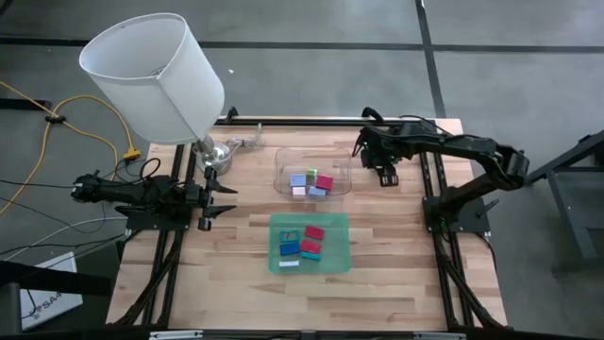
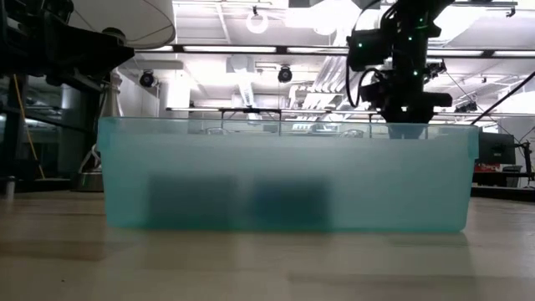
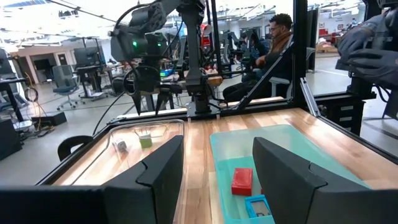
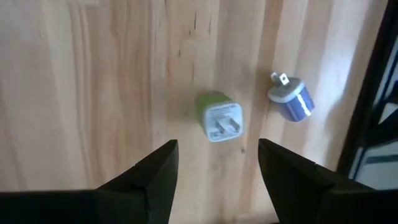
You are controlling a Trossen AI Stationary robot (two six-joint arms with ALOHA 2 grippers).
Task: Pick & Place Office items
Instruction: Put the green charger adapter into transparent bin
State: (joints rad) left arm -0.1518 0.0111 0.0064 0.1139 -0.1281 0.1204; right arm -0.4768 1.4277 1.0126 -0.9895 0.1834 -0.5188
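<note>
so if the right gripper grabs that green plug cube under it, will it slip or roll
The green charger cube looks rigid and boxy, lying with its prongs facing up, so it probably won't roll. Its smooth plastic sides may slip in the right gripper, whose fingers stand open above it. It is likely light.

Office items in 2 groups + 2 loose.

Green tray (image 1: pixel 309 267), mid-table toward front edge: red block (image 1: pixel 314 231), red/teal block (image 1: pixel 310 247), blue blocks (image 1: pixel 289 249), white flat piece (image 1: pixel 289 263).

Clear tray (image 1: pixel 280 161), behind it: pale blue cube (image 1: pixel 298 179), red cube (image 1: pixel 324 182), white/blue bits.

Loose on bare wood near back right corner: green-white plug cube (image 4: pixel 217 116), prongs up; blue plug (image 4: pixel 291 99) near it, apart.
</note>
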